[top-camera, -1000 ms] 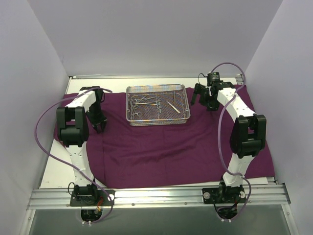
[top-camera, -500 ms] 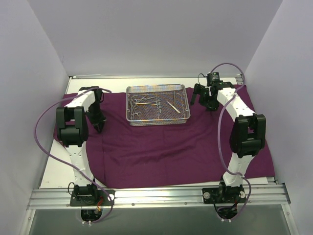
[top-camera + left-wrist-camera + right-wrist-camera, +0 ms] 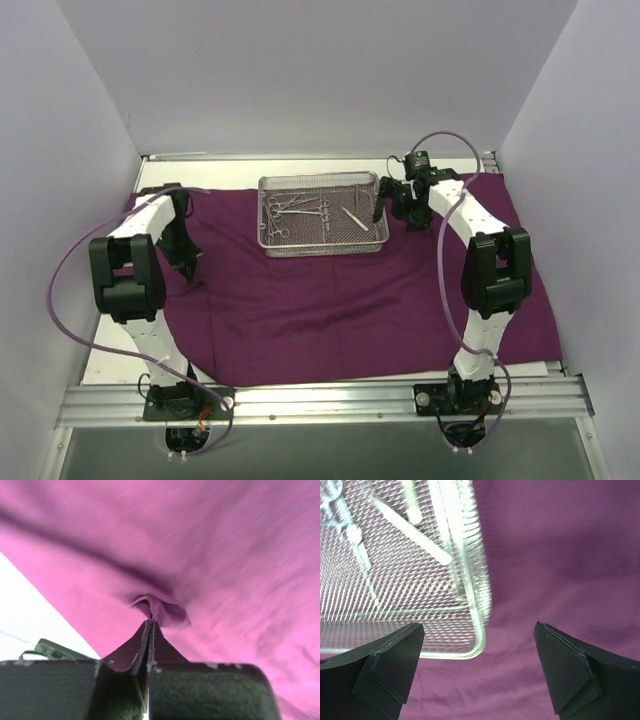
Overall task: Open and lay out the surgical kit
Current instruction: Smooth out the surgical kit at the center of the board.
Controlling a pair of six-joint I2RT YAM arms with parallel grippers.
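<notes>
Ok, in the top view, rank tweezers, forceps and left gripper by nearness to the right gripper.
From the right gripper:
1. tweezers, right side of the tray.
2. forceps, tray's left half.
3. left gripper, far left, pinching the cloth.

The pale tabletop (image 3: 112, 362) carries the dark purple cloth wrap (image 3: 320, 300), which lies directly on it, spread open and lightly wrinkled across most of its width, with bare strips showing along the left side and far edge.
</notes>
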